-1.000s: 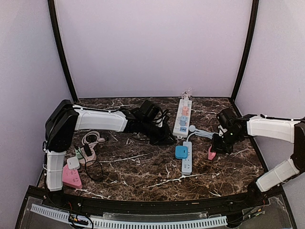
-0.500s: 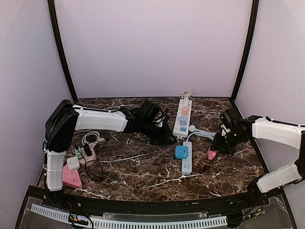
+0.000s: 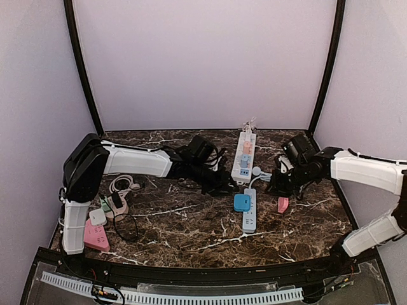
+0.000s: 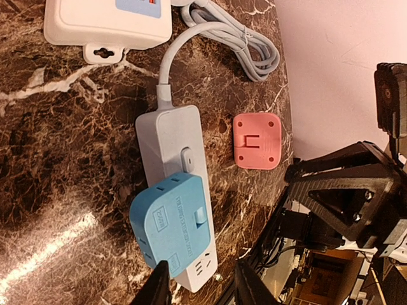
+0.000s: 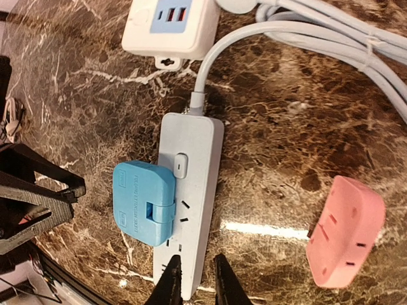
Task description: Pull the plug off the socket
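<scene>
A blue plug (image 3: pixel 241 202) sits in the pale blue socket strip (image 3: pixel 249 219) at mid table. From the left wrist the blue plug (image 4: pixel 172 222) covers the strip's (image 4: pixel 168 140) near half; from the right wrist the blue plug (image 5: pixel 143 203) overhangs the strip's (image 5: pixel 194 159) left edge. A pink plug (image 3: pixel 283 204) lies loose on the marble, right of the strip. My left gripper (image 3: pixel 224 184) hovers left of the strip, its jaws (image 4: pixel 203 289) open and empty. My right gripper (image 3: pixel 272 182) hangs above the strip's cable, jaws (image 5: pixel 196 283) narrowly apart and holding nothing.
A white power strip (image 3: pixel 243 155) with a pink and a blue plug in it lies at the back, the mid-table strip's grey cable (image 3: pixel 270 176) coiled beside it. Adapters, a pink strip (image 3: pixel 95 236) and black cable (image 3: pixel 127 225) crowd the left side. A white cable bundle lies in front of the left arm.
The right gripper has moved left and back. The left jaws have opened wider.
</scene>
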